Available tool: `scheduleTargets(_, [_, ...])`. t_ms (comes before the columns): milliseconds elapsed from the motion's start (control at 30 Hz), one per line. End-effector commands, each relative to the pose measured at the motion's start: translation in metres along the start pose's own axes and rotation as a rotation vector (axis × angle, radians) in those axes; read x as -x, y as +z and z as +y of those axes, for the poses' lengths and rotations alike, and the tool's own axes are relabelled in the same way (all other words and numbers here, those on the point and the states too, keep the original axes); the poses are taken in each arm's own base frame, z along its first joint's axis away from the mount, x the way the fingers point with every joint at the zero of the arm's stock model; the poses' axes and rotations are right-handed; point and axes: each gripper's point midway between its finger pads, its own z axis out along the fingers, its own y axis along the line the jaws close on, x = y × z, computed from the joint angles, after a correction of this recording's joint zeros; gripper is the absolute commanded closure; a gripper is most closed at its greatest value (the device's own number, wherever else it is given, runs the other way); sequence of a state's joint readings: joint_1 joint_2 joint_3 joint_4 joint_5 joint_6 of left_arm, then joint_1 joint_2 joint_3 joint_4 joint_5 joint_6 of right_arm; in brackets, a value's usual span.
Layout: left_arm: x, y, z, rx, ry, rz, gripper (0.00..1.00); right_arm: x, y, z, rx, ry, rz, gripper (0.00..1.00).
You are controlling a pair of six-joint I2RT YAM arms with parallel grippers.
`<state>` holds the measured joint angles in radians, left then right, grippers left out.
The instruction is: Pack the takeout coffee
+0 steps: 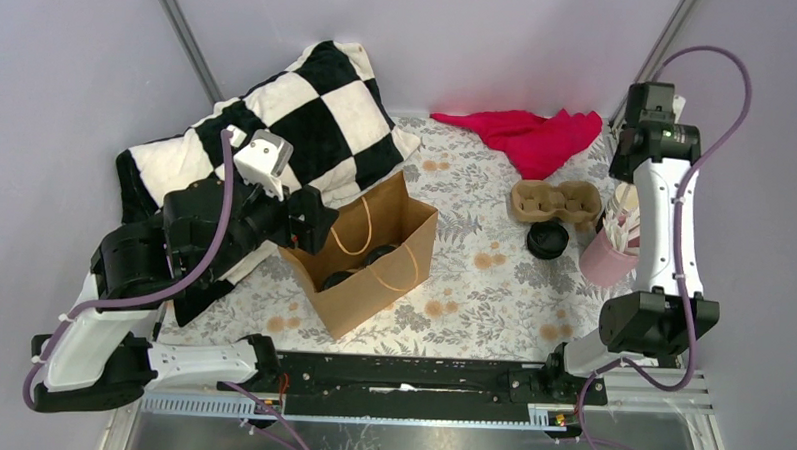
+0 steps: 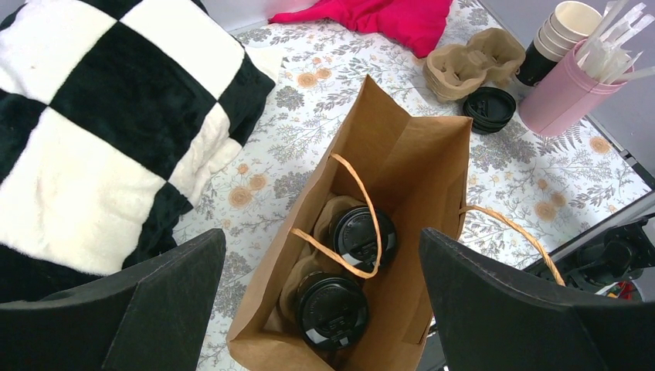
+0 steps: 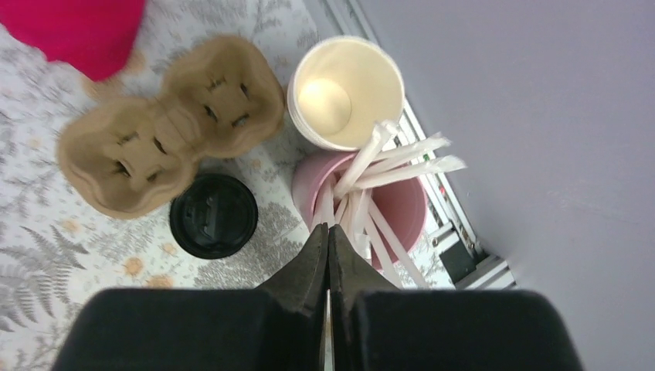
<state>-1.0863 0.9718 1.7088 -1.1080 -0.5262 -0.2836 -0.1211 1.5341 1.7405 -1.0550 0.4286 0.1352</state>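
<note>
Spread wide and empty, the left gripper (image 2: pixel 319 247) is being held over the brown paper bag (image 2: pixel 417 170), in which both takeout coffee cups (image 2: pixel 332 309) are standing below it, while the right gripper (image 3: pixel 328 236), pinched shut, is being held well apart at the pink cup (image 3: pixel 402 205)

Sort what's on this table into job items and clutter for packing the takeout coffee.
Job: two lidded black coffee cups, already inside the brown paper bag.
Lying about: cardboard cup carrier, loose black lids, pink cup of wrapped sticks, stacked paper cups, red cloth, checkered pillow.
</note>
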Motion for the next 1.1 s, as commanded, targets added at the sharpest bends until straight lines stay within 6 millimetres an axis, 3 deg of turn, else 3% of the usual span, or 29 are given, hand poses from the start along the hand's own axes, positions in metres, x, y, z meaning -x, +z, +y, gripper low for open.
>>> scheduleTargets(0, [0.017, -0.003, -0.006, -0.031, -0.007, -0.047, 0.01, 0.028, -0.057, -0.029, -0.014, 0.041, -0.105, 1.00])
scheduleTargets(100, [0.019, -0.005, -0.007, -0.040, -0.022, -0.054, 0.01, 0.051, -0.095, -0.039, 0.022, 0.081, -0.197, 1.00])
scheduleTargets(200, [0.023, -0.007, -0.007, -0.044, -0.040, -0.067, 0.01, 0.080, -0.145, -0.041, 0.136, 0.138, -0.352, 1.00])
scheduleTargets(267, [0.025, -0.008, -0.006, -0.038, -0.050, -0.076, 0.01, 0.096, -0.176, -0.021, 0.313, 0.142, -0.453, 1.00])
scheduleTargets(400, [0.031, -0.011, -0.003, -0.027, -0.066, -0.095, 0.01, 0.108, -0.260, 0.052, 0.896, 0.080, -0.613, 1.00])
scheduleTargets(467, [0.033, -0.011, -0.002, -0.023, -0.070, -0.101, 0.01, 0.113, -0.297, 0.069, 1.109, 0.113, -0.651, 1.00])
scheduleTargets(567, [0.035, -0.013, -0.001, -0.016, -0.073, -0.106, 0.01, 0.102, -0.337, 0.089, 1.387, 0.090, -0.594, 1.00])
scheduleTargets(700, [0.037, -0.014, 0.002, -0.002, -0.069, -0.103, 0.01, 0.087, -0.373, 0.099, 1.632, 0.051, -0.443, 1.00])
scheduleTargets(867, [0.036, -0.014, 0.002, 0.004, -0.070, -0.096, 0.01, 0.061, -0.390, 0.100, 1.740, 0.022, -0.321, 1.00])
scheduleTargets(1067, [0.036, -0.010, -0.006, -0.021, -0.091, -0.084, 0.01, 0.024, -0.402, 0.153, 1.768, -0.065, -0.179, 1.00])
